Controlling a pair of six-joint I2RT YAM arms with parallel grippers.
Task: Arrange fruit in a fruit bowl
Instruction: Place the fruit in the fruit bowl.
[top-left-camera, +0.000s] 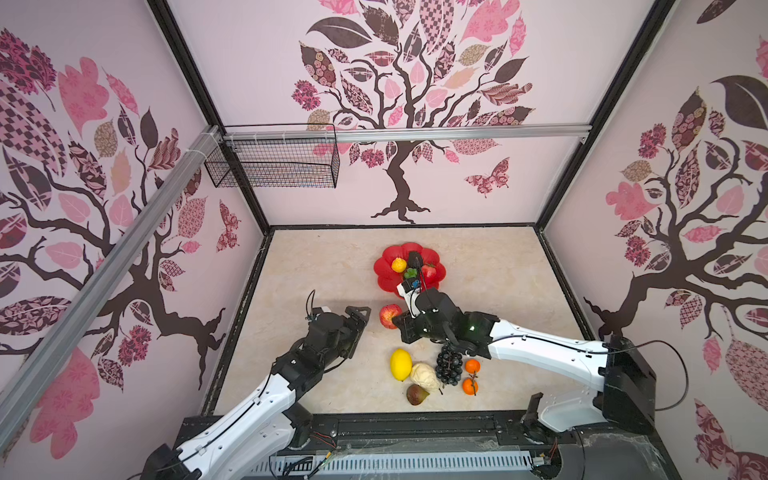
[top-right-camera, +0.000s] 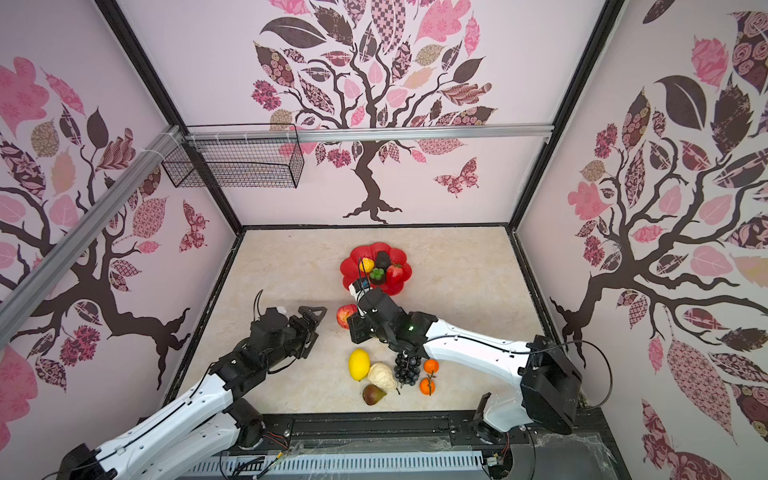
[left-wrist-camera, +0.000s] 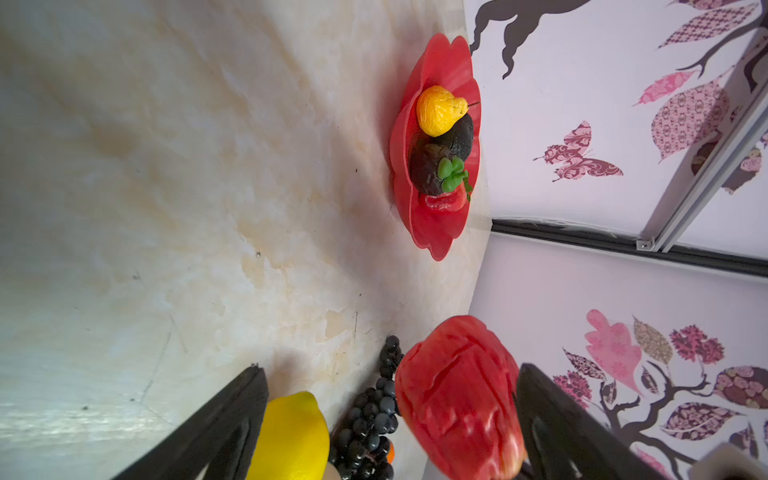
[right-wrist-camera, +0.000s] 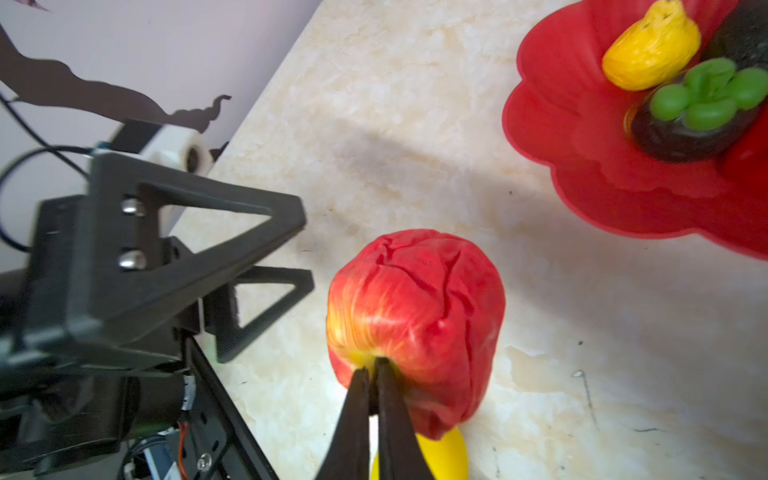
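The right gripper is pinched tight on the stem end of the red apple, its two fingers pressed together in the hollow. In both top views the apple sits near the middle of the bench, with the fruit bowl at its 12 o'clock, near but not touching.

The left gripper is at the apple's 9 o'clock with its jaws spread wide. In the left wrist view the apple lies between the parted fingers, and I cannot tell whether either one touches it.

Four pieces lie clustered in the bowl: a yellow pear, a dark avocado, a strawberry and a dark round fruit with a green leafy cap.

At the apple's 6 o'clock a group rests on the bench: the lemon, the cream knobbly piece touching it, the grape bunch, two oranges and the brown fig.
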